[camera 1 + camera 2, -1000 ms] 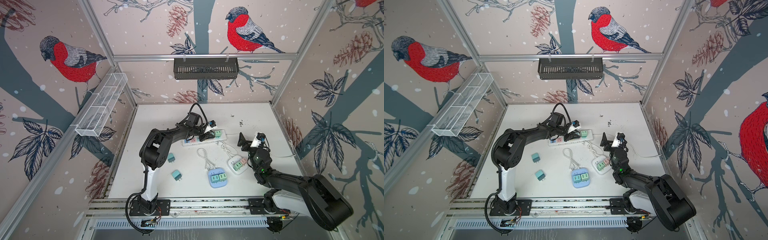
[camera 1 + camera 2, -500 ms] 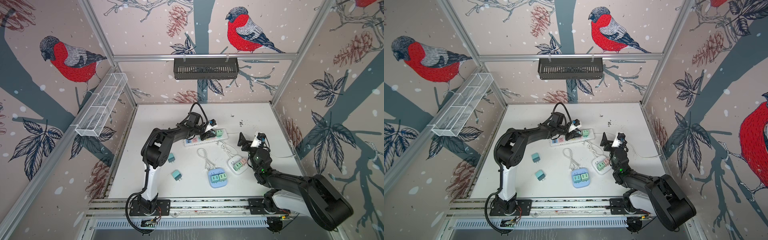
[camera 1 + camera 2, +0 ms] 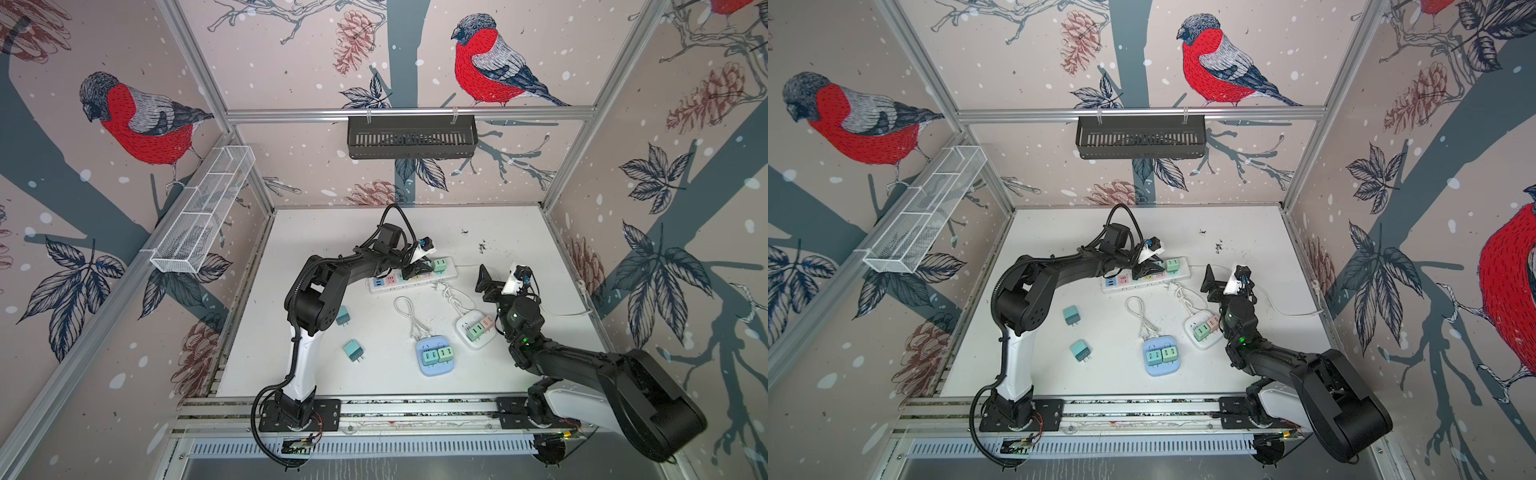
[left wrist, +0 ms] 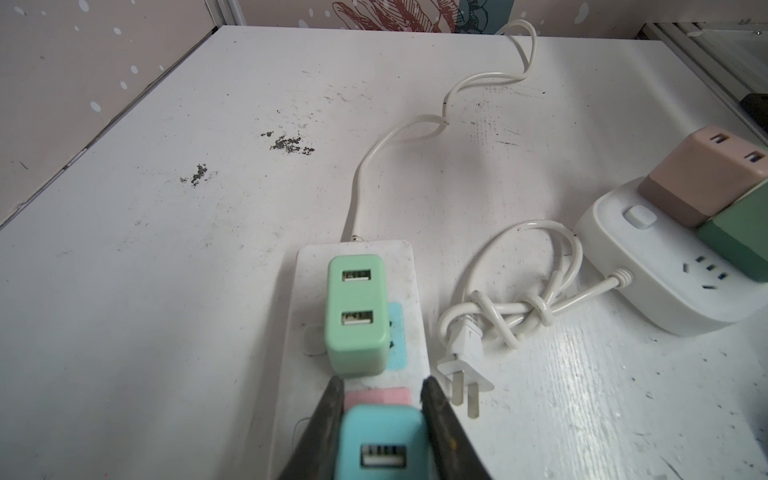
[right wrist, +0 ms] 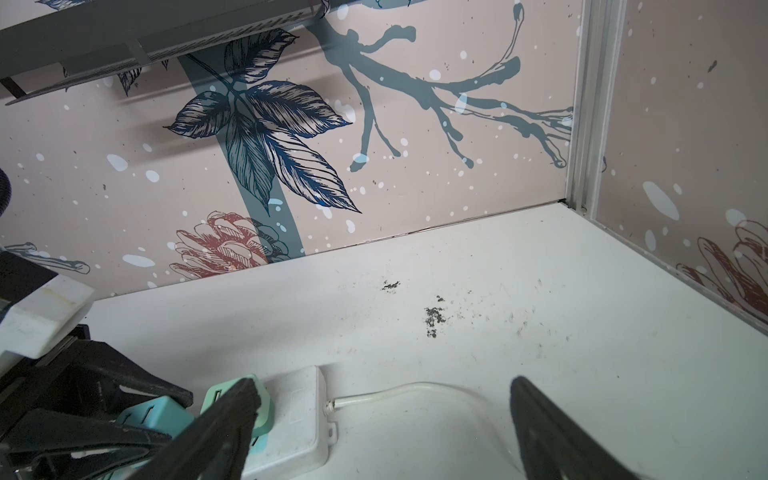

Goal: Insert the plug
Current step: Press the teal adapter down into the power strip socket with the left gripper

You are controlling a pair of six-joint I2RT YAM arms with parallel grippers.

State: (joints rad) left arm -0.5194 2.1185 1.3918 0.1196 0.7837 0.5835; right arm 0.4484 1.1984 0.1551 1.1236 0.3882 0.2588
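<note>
Insertion stage, seen in both top views and from the two wrists. The left jaws are pinched onto the blue plug point(image 4: 380, 440), one on each side face, holding it directly over the white power strip point(image 3: 395, 286). The plug's USB face points up toward the wrist camera, so the prongs point down at the strip and are hidden beneath the body. Whether they have entered a socket cannot be told.

The governing relation is this: the strip's long axis runs straight ahead of the left jaws. The pink socket panel point(image 4: 376, 397) shows just beyond the held plug, and the mint plug point(image 4: 355, 311), already seated, stands beyond that near the cord end. The likely move is therefore downward, with little clearance toward the mint plug.

The right jaws are spread wide and hold nothing. They hover near the strip's cord end, apart from it, and are well placed to steady the strip.

The bench point(image 4: 166, 249) is white, flat and scuffed. A loose corded plug point(image 4: 461, 365) lies just beside the strip, a white multi-socket point(image 4: 648, 266) farther off, and open bench lies on the other side.
</note>
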